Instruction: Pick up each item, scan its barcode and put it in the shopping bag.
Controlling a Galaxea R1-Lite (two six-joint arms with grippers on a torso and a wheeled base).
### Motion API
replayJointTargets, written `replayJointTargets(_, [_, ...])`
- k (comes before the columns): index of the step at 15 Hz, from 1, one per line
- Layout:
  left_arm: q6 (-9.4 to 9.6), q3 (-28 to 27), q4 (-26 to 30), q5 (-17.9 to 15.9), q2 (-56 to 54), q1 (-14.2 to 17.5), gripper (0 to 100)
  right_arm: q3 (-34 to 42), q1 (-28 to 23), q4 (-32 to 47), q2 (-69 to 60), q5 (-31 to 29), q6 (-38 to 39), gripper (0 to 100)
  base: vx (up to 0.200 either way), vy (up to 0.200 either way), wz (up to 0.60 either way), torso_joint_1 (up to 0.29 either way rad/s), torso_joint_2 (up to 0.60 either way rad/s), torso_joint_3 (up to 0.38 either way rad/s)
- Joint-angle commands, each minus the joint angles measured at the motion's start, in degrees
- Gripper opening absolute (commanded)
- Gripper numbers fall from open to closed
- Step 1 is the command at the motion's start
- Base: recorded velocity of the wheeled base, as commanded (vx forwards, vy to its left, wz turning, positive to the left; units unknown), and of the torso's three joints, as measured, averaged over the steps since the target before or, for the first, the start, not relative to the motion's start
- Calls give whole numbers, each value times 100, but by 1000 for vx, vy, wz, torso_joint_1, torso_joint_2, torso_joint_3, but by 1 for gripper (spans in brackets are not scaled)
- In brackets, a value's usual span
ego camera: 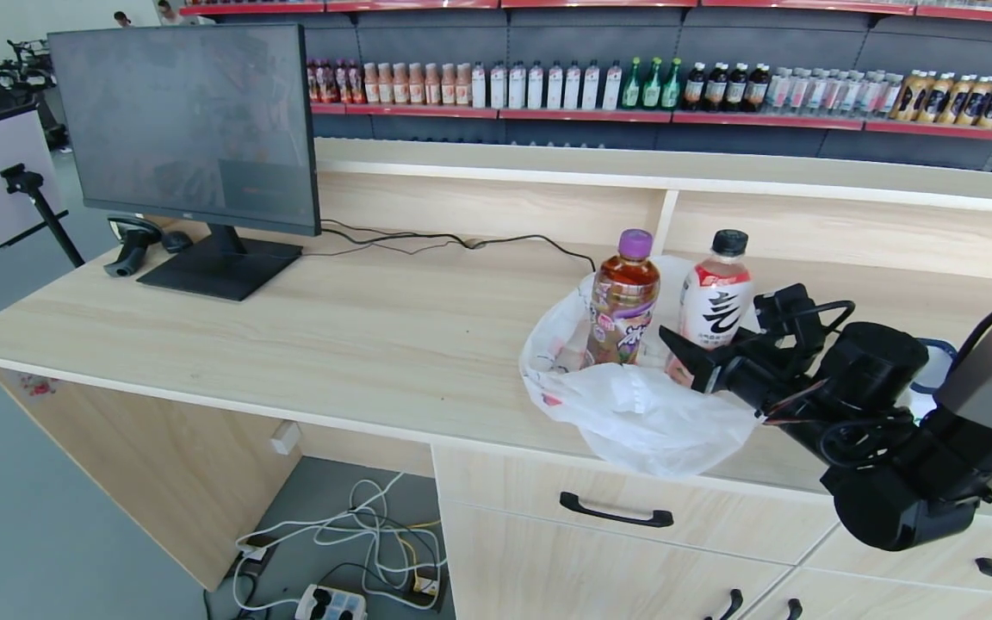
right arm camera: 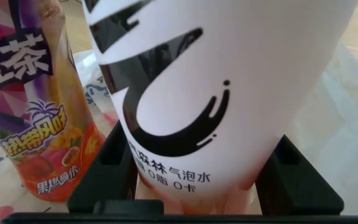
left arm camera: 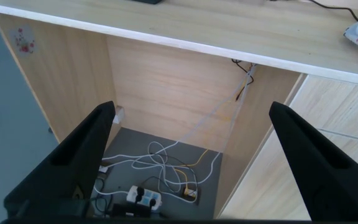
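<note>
Shop, checkout area. Across the top of the frame: dark shelves (ego camera: 599, 133) with red edge rails, stocked with rows of bottled drinks (ego camera: 548, 84). Below: long pale wooden counter (ego camera: 332, 327) with drawers (ego camera: 616, 517), a monitor (ego camera: 190, 129) and handheld scanner (ego camera: 127, 254) at upper left, white plastic shopping bag (ego camera: 634, 405) centre right.

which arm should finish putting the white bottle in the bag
Right: its fingers flank the white bottle at the shopping bag; the left gripper is open, in front of the counter.
</note>
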Motion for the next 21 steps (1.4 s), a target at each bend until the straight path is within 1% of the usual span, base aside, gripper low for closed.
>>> replayJointTargets(1, [-2, 0, -2, 2, 0, 9, 100, 11, -28, 10, 11, 2, 40, 0, 0, 0, 0, 0, 0, 0])
replayJointTargets(9, [-2, 0, -2, 2, 0, 9, 100, 90, -160, 10, 29, 2, 66, 0, 0, 0, 0, 0, 0, 0])
replayJointTargets(10, [-2, 0, -2, 2, 0, 9, 100, 81, -151, 10, 29, 2, 57, 100, 0, 0, 0, 0, 0, 0])
replayJointTargets(16, [-2, 0, -2, 2, 0, 0, 100, 20, -160, 10, -77, 2, 57, 100, 0, 0, 0, 0, 0, 0])
replayJointTargets(21, [-2, 0, -2, 2, 0, 0, 100, 64, -230, 10, -525, 2, 40, 100, 0, 0, 0, 0, 0, 0])
